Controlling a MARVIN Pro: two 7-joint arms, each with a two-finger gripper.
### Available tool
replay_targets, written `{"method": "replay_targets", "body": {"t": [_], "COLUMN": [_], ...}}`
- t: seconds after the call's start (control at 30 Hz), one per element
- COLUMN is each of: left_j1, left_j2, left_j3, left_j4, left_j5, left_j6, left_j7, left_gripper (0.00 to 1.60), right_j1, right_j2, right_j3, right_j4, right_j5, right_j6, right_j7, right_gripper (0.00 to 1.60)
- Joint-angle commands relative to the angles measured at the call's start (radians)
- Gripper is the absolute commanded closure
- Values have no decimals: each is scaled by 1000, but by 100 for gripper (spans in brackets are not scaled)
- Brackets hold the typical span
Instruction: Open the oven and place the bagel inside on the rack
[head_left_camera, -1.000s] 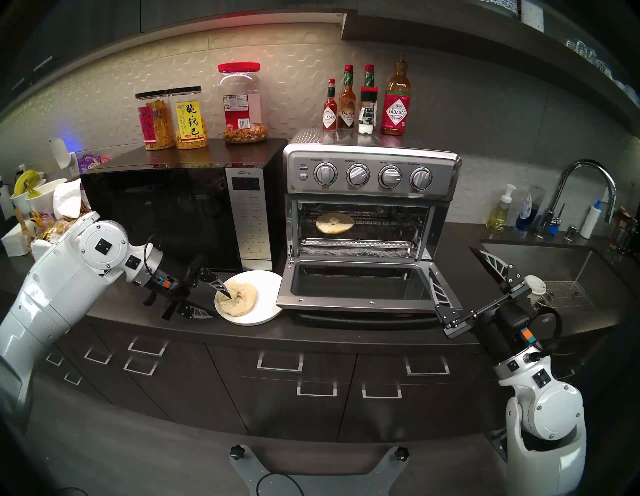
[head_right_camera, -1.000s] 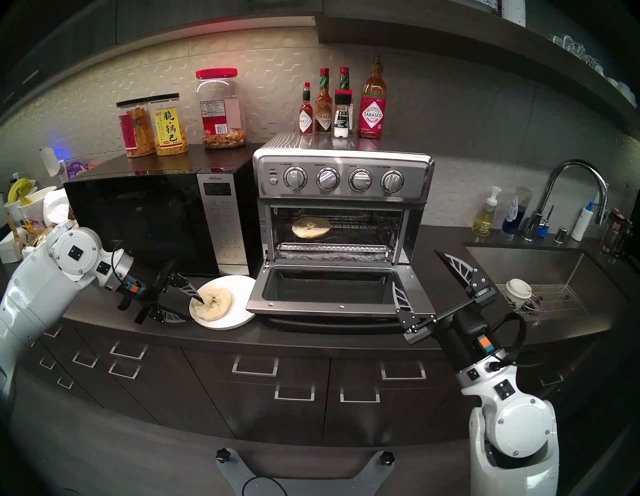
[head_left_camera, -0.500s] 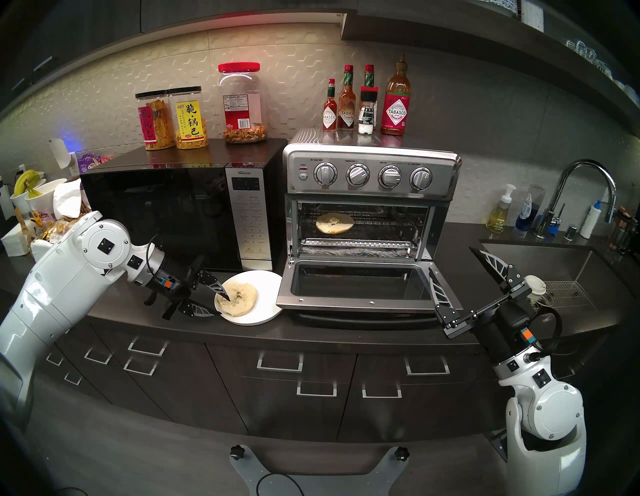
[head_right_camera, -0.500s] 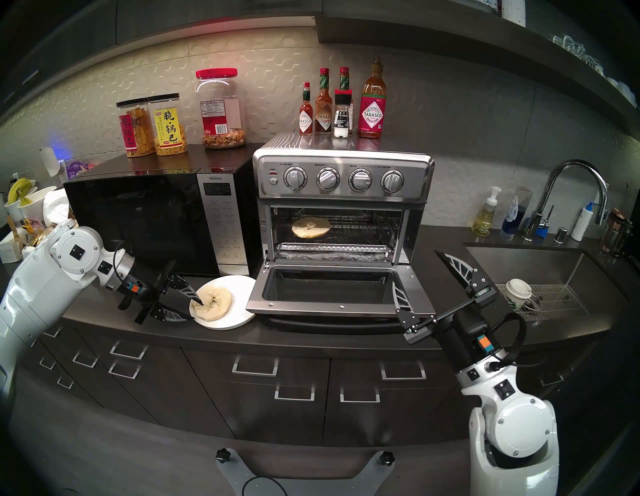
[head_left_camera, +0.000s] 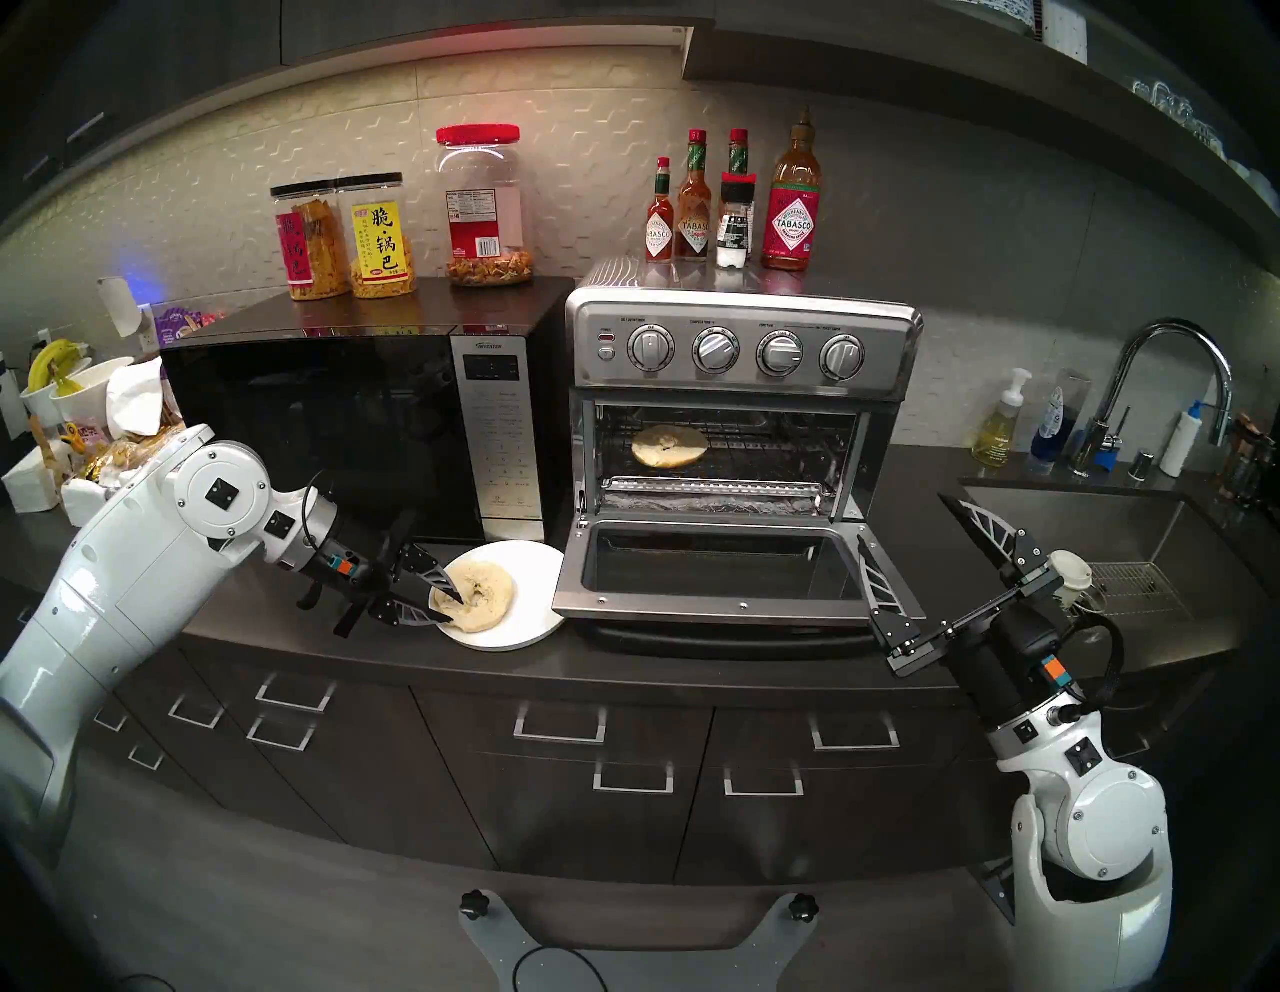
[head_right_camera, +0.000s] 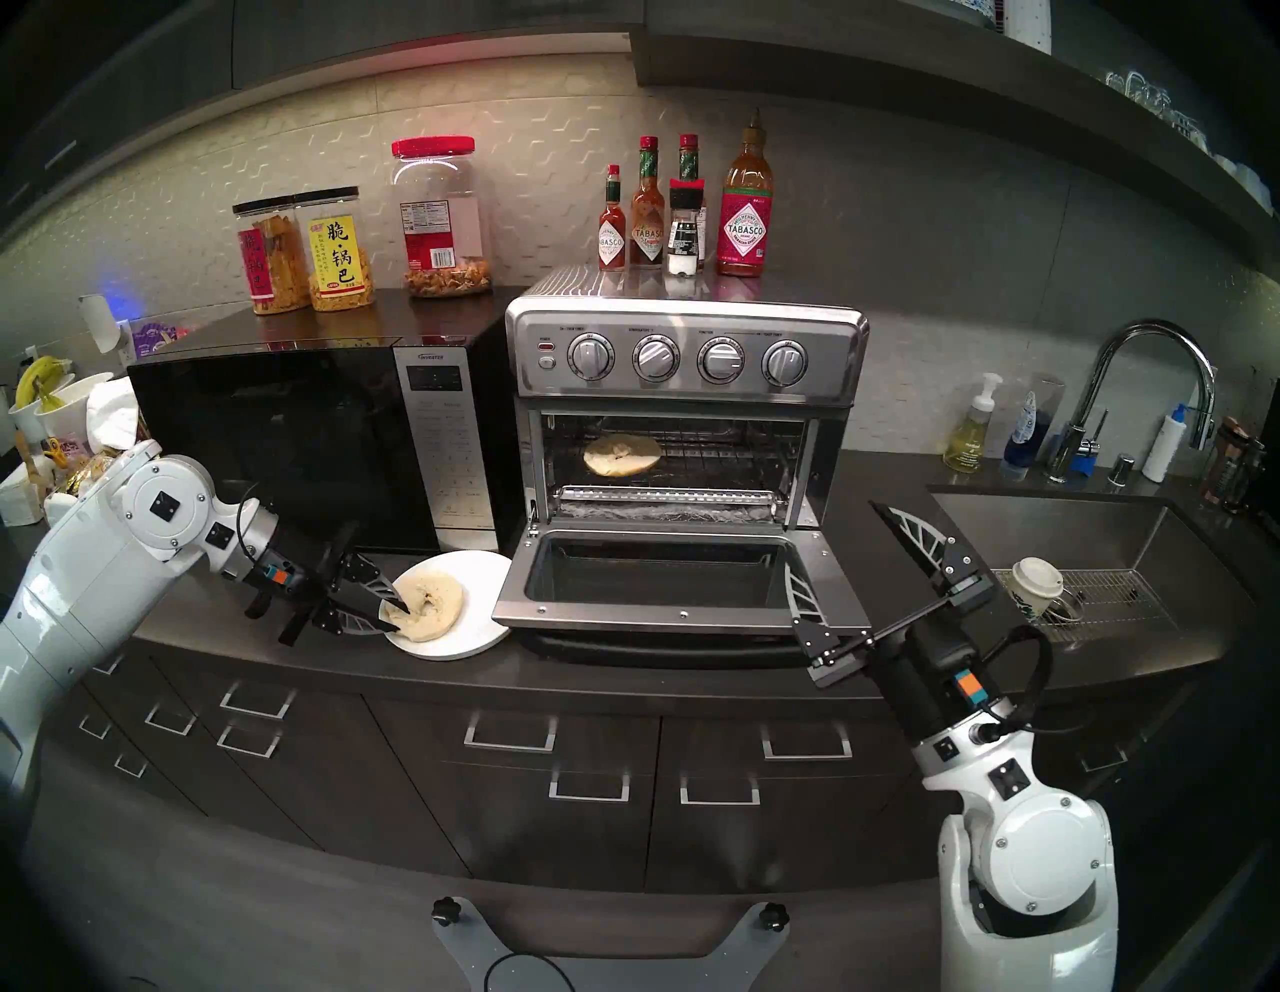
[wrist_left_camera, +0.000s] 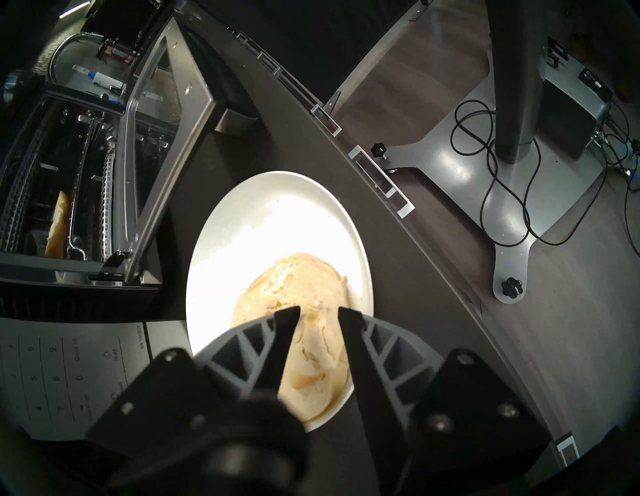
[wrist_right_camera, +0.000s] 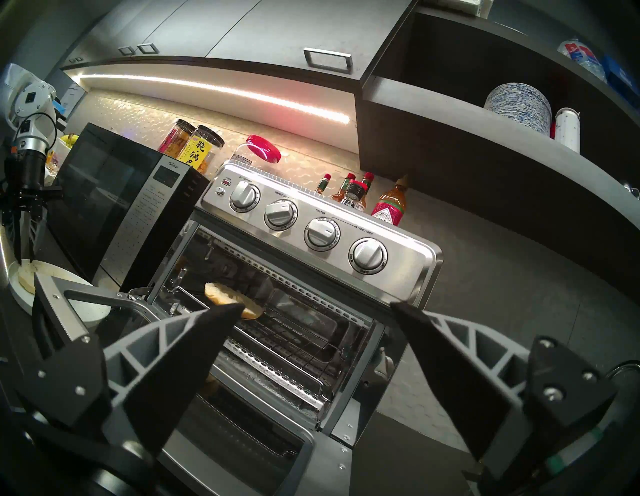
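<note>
- Since a second earlier, my left end effector (head_left_camera: 449, 604) had crept slightly toward the plate (head_left_camera: 533, 609) and its jaws had narrowed around the near rim of the bagel half (head_left_camera: 485, 596) lying there; whether they gripped yet, I could not tell.
- My right end effector (head_left_camera: 907, 554) hung wide and empty at 3 o'clock of the oven (head_left_camera: 744, 443).
- One half (head_left_camera: 669, 447) already lay on the rack (head_left_camera: 769, 464), toward 9 o'clock.
- I judged the bread light, soft and crushable; a gentle pinch across the ring seemed best.
- Open rack lay toward 3 o'clock; the dropped door (head_left_camera: 699, 603) edge, just beside the plate, needed clearing.
</note>
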Motion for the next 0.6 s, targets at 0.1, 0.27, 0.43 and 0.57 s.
{"method": "replay_targets", "body": {"t": [0.1, 0.27, 0.43, 0.57], "left_j1": [-24, -21, -24, -30], "left_j2": [7, 16, 17, 14], "left_j3": [10, 17, 29, 38], "left_j4": [-13, -15, -17, -15], "left_j5": [-11, -12, -2, -1], "left_j6": [4, 2, -4, -1], "left_j7": [-28, -23, -27, -27], "left_gripper": [41, 51, 73, 65], "right_j1": [2, 2, 2, 2], "right_j2": [2, 2, 2, 2], "right_j3": [-1, -1, -1, -1], "right_j4": [-22, -22, -22, -22], "right_j5": [5, 5, 5, 5], "right_j6": [-5, -5, -5, -5], "right_j7": [2, 2, 2, 2], "right_gripper": [0, 0, 0, 0]}}
